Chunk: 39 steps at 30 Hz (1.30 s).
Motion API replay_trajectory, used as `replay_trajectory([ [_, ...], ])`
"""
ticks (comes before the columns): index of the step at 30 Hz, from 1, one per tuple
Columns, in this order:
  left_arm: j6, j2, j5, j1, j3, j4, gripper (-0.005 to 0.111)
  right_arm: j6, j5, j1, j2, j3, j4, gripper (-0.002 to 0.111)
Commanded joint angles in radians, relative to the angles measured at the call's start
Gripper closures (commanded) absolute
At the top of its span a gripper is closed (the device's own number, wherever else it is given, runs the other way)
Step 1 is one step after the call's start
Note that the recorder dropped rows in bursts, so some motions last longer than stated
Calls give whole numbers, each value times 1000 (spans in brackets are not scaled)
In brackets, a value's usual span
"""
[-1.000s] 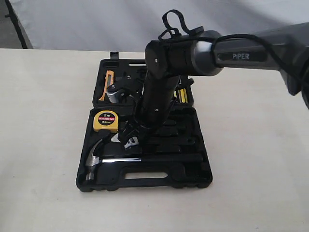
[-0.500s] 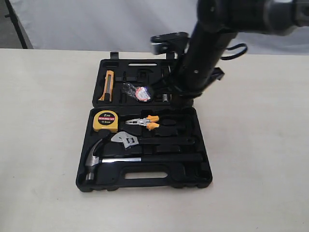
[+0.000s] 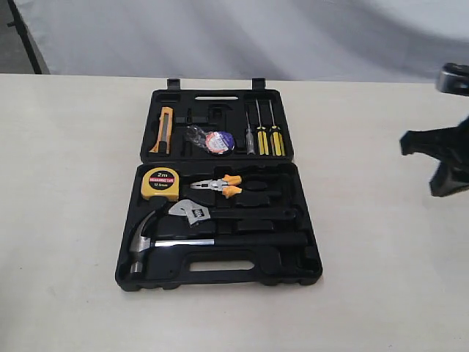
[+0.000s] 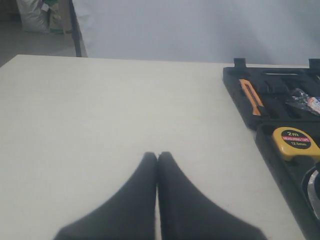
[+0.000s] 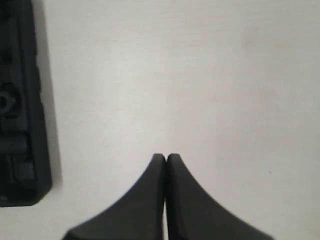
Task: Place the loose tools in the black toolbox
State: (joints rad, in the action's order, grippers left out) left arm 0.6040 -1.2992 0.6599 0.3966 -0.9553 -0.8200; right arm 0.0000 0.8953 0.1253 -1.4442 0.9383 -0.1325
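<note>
- The black toolbox (image 3: 293,273) lies open and flat on the middle of the bench (image 3: 66,220). One half is toward the far edge, and the half with the slot handle is nearer to the camera.
- The claw hammer (image 3: 209,241) lies in the long recess of the near half, just above the slot handle, with its steel head toward the left edge of the bench.
- The adjustable wrench (image 3: 196,213) lies in the recess beside the hammer, its silver head also to the left.
- The tape roll (image 3: 214,140), in its clear wrapper, sits in the far half.
- In the same box are a yellow tape measure (image 3: 160,183), orange-handled pliers (image 3: 221,185), an orange knife (image 3: 164,129) and three screwdrivers (image 3: 262,136).
- The right gripper (image 5: 166,158) is clenched, the fingers pressed together with nothing between them. It hangs over bare bench beside one outer edge of the toolbox and does not touch it.
- The left gripper (image 4: 157,155) is also clenched and empty, over bare bench, well apart from the toolbox.
</note>
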Motion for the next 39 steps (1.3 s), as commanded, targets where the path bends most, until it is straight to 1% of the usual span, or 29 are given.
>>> replay_trajectory([
  [1,10,8,-17,-3,9,14,105,0,-32,57,183,-107,71,108],
  [5,10,8,-17,-3,9,14,105,0,-115,57,374,-227,73,108],
  [10,10,8,-17,-3,9,14,105,0,-176,57,647,-364,68,108],
  [15,10,8,-17,-3,9,14,105,0,-301,57,900,-455,55,108],
  [28,10,8,-17,-3,9,14,105,0,-291,57,1395,-468,55,108],
  [31,10,8,-17,-3,9,14,105,0,-316,57,1444,-512,55,108],
  [33,10,8,-17,-3,9,14,105,0,-372,57,1444,-602,60,108],
  [34,10,8,-17,-3,9,14,105,0,-408,57,1444,-664,79,108],
  [36,10,8,-17,-3,9,14,105,0,-420,57,1444,-755,148,108],
  [37,10,8,-17,-3,9,14,105,0,-501,57,1444,-798,165,108],
  [39,10,8,-17,-3,9,14,105,0,-603,57,1444,-860,168,108],
])
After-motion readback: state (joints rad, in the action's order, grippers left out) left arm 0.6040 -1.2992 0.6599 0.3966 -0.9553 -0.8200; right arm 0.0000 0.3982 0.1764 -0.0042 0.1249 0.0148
